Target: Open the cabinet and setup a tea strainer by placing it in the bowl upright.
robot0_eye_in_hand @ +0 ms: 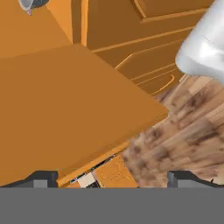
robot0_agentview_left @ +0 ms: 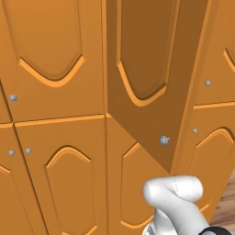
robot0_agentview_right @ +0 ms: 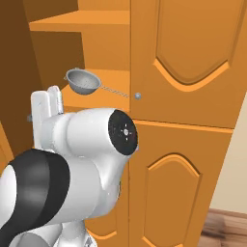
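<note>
The cabinet door stands open; the grey perforated tea strainer sits on its shelf.

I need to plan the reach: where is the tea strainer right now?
In the right base view the tea strainer sits on a shelf inside the open cabinet, left of the closed door's small knob, its handle pointing toward that knob.

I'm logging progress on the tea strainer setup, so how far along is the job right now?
Done: the cabinet door stands swung open, baring the shelves. In hand: nothing is gripped; the gripper has its jaws open, close beside the open door. Left: the tea strainer sits on a shelf inside, untouched; it must be grasped, lifted out and set upright in the bowl.
</note>
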Controlling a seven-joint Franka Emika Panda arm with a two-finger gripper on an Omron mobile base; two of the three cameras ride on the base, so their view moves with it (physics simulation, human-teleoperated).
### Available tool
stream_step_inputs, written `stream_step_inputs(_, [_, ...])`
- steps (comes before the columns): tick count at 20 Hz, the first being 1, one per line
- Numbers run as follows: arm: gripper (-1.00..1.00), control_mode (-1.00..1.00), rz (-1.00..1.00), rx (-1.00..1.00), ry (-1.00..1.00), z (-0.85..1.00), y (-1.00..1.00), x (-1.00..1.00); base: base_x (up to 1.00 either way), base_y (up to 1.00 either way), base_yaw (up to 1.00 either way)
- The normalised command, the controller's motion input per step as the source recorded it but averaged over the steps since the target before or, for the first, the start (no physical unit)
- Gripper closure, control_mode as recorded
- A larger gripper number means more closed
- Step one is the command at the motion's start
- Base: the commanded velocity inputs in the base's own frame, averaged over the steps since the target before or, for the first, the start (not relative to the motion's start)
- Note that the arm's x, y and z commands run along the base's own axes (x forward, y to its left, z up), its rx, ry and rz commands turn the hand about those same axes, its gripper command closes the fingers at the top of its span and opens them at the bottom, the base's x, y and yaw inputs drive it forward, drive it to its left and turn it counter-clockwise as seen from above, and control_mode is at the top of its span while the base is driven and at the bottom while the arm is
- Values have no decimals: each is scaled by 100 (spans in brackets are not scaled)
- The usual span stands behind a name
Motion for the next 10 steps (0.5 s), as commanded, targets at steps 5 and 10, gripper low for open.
stream_step_inputs(5, [-100,-100,20,15,-2,0,48,26,0,0,0])
stream_step_inputs(10, [-100,-100,21,0,-9,-1,57,7,0,0,0])
